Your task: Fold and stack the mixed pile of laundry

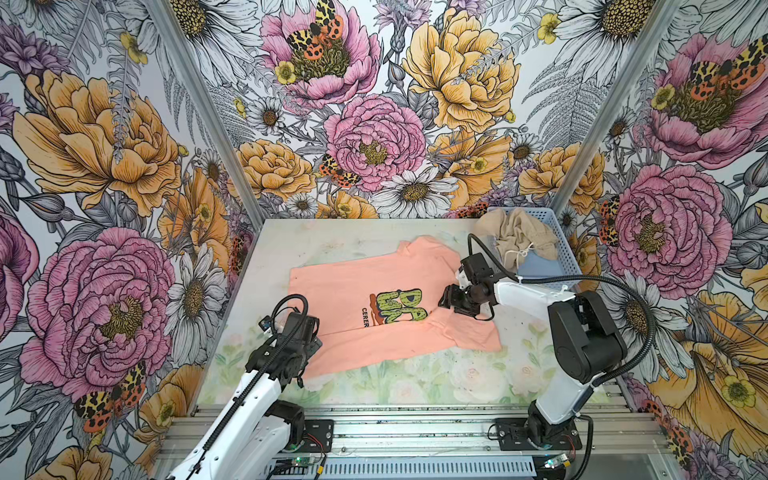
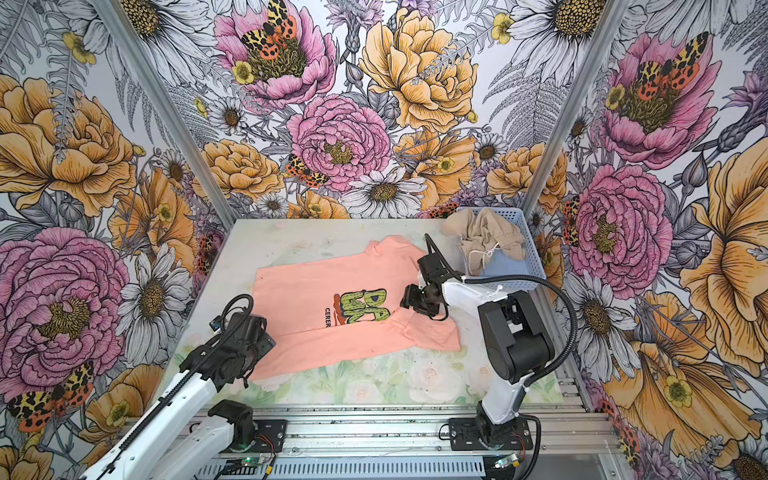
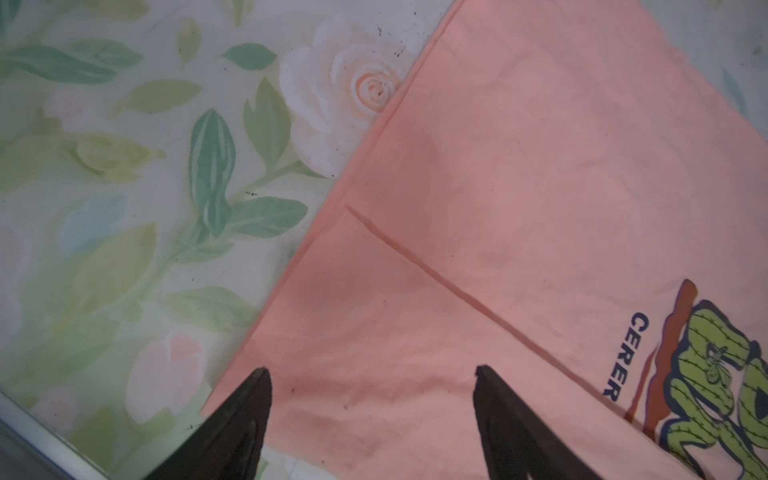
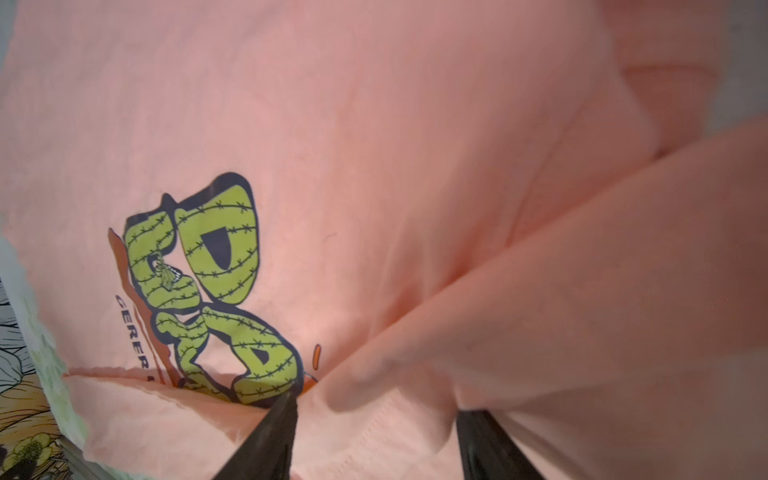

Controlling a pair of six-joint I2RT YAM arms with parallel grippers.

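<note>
The T-shirt (image 1: 374,282) lies part-folded on the bench (image 1: 415,386), the tan garment (image 1: 515,237) in the basket (image 1: 559,232); left tool (image 3: 372,370) and right tool (image 4: 378,403) hang released over the shirt; the next fold probably wants both layers pinched at the edge and drawn evenly.

t-shirt (image 1: 353,282) matt cloth; beige garment (image 1: 515,232) crumpled cloth; basket (image 1: 563,245) perforated plastic.

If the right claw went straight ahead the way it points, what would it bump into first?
Most likely the peach T-shirt: the open right claw slants down at its folded-over edge beside the green print, with cloth right at its tips.
</note>
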